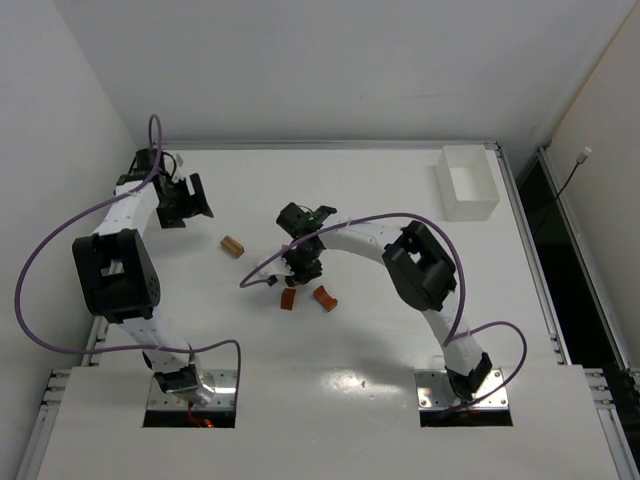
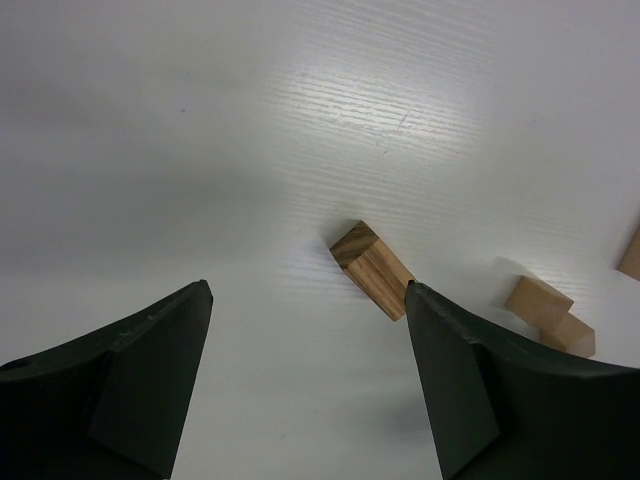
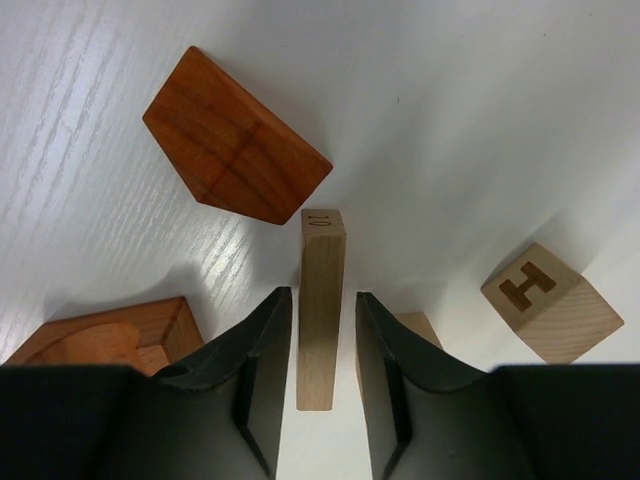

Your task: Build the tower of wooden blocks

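Observation:
In the right wrist view a pale bar (image 3: pixel 322 300) marked "10" lies on the table between my right gripper's (image 3: pixel 324 300) fingers. A narrow gap shows on each side, so the jaws are not closed on it. Around it lie a reddish-brown block (image 3: pixel 235 150), a reddish arch block (image 3: pixel 100 340) and a pale cube marked "H" (image 3: pixel 550 300). In the top view the right gripper (image 1: pixel 303 268) hides the bar, and two reddish blocks (image 1: pixel 288 299) (image 1: pixel 325 298) lie just in front of it. My left gripper (image 1: pixel 195 205) is open and empty, up and left of a tan block (image 1: pixel 232 246), which also shows ahead of its right finger (image 2: pixel 372 268).
A white rectangular tray (image 1: pixel 467 182) stands at the back right. Three more pale blocks (image 2: pixel 548 310) show at the right of the left wrist view. A purple cable (image 1: pixel 262 275) runs along the right arm to its gripper.

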